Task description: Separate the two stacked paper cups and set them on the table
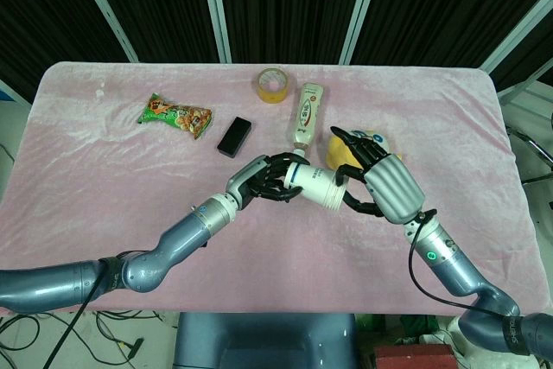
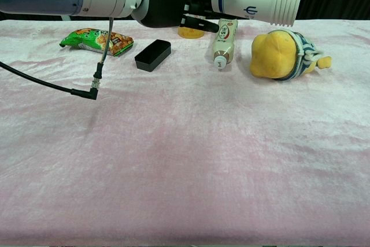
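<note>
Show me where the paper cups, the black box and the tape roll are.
paper cups (image 1: 318,186), head view, on the white side wall between the hands.
black box (image 2: 152,55), chest view, on its top face.
tape roll (image 1: 271,85), head view, on its yellow rim.

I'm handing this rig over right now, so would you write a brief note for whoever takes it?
Left hand grips the bottom end of the stacked cups; right hand grips the rim end. The stack is held sideways above the table, in front of the bottle and yellow toy.
Done: stack lifted, both hands on it.
Left: pull the cups apart, set each on the table.
</note>
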